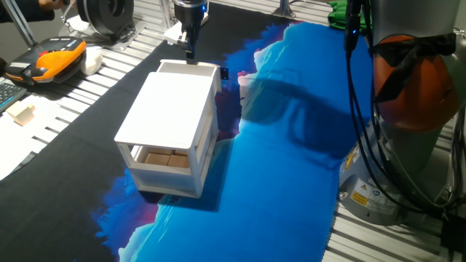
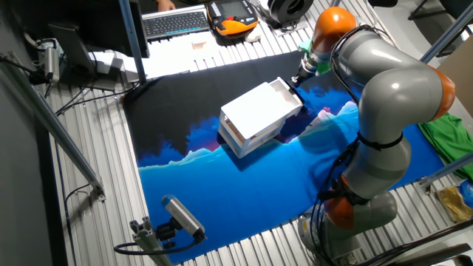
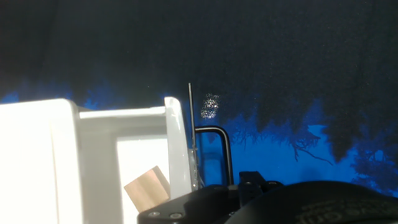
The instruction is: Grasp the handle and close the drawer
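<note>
The white two-tier cabinet (image 1: pixel 173 109) (image 2: pixel 257 112) stands on the blue and black cloth. Its upper drawer (image 1: pixel 188 68) (image 2: pixel 284 91) sticks out a little at the end that faces away in one fixed view. My gripper (image 1: pixel 191 49) (image 2: pixel 296 78) hangs right at that end, its fingers looking pressed together. In the hand view the drawer's white front wall (image 3: pixel 177 143) is close, and the thin black handle (image 3: pixel 214 152) loops off it and runs down behind my gripper's dark body (image 3: pixel 249 196). A tan block (image 3: pixel 148 185) shows beside the wall.
Tan wooden blocks (image 1: pixel 164 159) lie in the lower tier. An orange and black device (image 1: pixel 62 57), a black round object (image 1: pixel 108 16) and small wooden pieces (image 1: pixel 22 110) sit at the table's left. The arm's base (image 1: pixel 408 94) stands right. A keyboard (image 2: pixel 174 22) lies beyond the cloth.
</note>
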### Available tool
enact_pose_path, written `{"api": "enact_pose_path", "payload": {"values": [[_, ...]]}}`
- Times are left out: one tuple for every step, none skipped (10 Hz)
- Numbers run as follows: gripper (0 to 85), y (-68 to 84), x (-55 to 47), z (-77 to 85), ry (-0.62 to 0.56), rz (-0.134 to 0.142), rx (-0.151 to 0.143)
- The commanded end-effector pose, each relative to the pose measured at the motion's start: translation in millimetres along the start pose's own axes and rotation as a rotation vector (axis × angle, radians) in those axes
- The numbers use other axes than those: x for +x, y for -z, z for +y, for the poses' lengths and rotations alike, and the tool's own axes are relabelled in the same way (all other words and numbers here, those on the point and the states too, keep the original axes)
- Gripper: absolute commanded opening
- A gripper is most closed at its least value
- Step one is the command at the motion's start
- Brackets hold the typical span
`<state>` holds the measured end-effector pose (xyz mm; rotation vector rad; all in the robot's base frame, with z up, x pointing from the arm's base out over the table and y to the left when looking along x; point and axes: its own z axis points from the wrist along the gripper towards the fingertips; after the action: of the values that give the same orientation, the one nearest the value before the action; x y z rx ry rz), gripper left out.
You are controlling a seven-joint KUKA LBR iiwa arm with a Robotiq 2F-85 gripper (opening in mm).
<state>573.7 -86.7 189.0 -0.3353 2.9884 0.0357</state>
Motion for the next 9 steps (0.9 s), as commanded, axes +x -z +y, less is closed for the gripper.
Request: {"api": "enact_pose_path", "payload": {"values": [[0.0,0.2,-0.1,0.1,-0.003,-0.001,0.000],[0.0,0.2,-0.2,0.1,-0.006,-0.001,0.001],[0.0,0.2,-0.3,0.1,-0.009,-0.003,0.001],[17.0,0.1,-0.3,0.2,-0.015,-0.006,0.003],[17.0,0.0,-0.5,0.4,-0.021,-0.009,0.014],[17.0,0.0,-0.5,0.4,-0.021,-0.008,0.017],[17.0,-0.1,-0.5,0.6,-0.021,-0.008,0.015],[17.0,-0.2,-0.6,0.6,-0.017,-0.008,0.013],[17.0,-0.5,-0.7,1.1,-0.020,-0.008,0.016]]}}
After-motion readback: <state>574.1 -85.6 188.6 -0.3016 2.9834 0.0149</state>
